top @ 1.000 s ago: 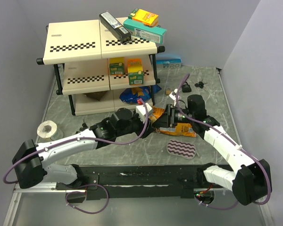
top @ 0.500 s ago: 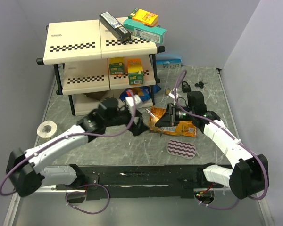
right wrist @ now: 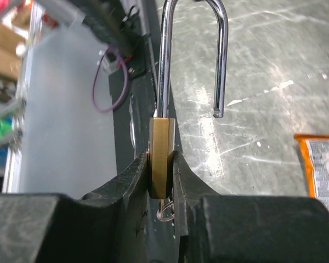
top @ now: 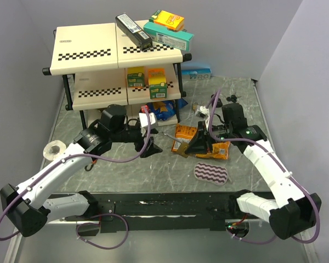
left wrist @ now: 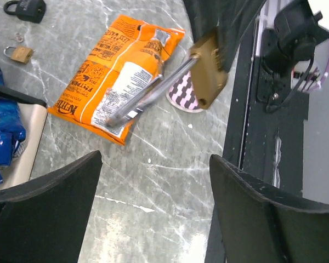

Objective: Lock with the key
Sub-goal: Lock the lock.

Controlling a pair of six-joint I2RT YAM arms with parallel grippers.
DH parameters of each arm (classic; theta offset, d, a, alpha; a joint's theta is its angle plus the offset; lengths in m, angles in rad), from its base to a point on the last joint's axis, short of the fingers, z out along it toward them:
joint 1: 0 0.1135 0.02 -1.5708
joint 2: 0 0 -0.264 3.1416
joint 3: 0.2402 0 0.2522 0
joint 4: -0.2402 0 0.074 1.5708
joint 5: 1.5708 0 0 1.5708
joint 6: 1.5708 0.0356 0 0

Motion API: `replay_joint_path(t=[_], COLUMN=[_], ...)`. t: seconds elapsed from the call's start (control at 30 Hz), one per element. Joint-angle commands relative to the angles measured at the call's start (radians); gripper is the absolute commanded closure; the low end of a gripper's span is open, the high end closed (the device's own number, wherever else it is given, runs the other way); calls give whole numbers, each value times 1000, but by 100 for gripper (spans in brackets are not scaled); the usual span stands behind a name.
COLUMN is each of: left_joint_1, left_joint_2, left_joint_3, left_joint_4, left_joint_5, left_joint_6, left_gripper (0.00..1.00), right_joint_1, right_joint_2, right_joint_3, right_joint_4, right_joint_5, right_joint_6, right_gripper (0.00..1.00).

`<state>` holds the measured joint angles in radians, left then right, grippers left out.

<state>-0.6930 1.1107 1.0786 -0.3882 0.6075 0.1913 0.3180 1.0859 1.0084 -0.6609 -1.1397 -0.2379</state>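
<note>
two grippers face each other at mid-frame in the top view. left gripper (left wrist: 153, 164), fingers spread and empty, lies left of the padlock (left wrist: 208, 76), whose long open shackle (right wrist: 219, 55) points toward it. right gripper (right wrist: 160, 164), far nearer, pinches the padlock's brass body.

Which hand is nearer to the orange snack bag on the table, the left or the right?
Right. The right hand, shut on a brass padlock, is over the snack bag. The left hand, open, is off to the bag's left, clear of it.
</note>
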Motion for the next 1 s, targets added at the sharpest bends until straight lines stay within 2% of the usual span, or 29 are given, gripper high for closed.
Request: replay_joint_path(t=[0.0, 0.23, 0.37, 0.53, 0.57, 0.63, 0.67, 0.77, 0.87, 0.9, 0.93, 0.97], left_joint_1=[1, -71, -100, -135, -135, -135, -135, -137, -131, -126, -116, -82], left_joint_2=[-5, -40, -37, -26, -25, -23, -20, -11, -3, -5, -8, -15], left_joint_3=[3, -65, -66, -59, -57, -54, -51, -46, -28, -25, -23, -26], left_joint_4=[17, 100, 101, 68, 63, 49, 42, 40, 31, 34, 43, 70], left_joint_5=[60, -11, 26, 67, 80, 87, 90, 60, 58, 66, 90, 109], left_joint_6=[77, 180, 185, 200, 200, 195, 194, 154, 119, 88, 67, 41], left_gripper=[18, 21, 28, 52, 63, 73, 84, 99, 99, 99, 99, 99], right_joint_1=[44, 105, 124, 145, 148, 156, 159, 167, 171, 171, 170, 171], right_joint_2=[-9, -40, -47, -60, -69, -78, -89, -103, -104, -103, -100, -95], right_joint_3=[105, 105, 116, 125, 124, 118, 116, 114, 116, 117, 125, 128], right_joint_4=[-118, -126, -123, -123, -120, -109, -105, -85, -66, -62, -63, -71], right_joint_5=[-101, -66, -51, 1, 27, 44, 54, 77, 89, 93, 100, 101], right_joint_6=[-222, -225, -221, -250, -256, -262, -267, -279, -282, -275, -270, -262], right_gripper=[100, 100, 100, 100, 100, 100, 100, 100, 100, 93, 77, 50])
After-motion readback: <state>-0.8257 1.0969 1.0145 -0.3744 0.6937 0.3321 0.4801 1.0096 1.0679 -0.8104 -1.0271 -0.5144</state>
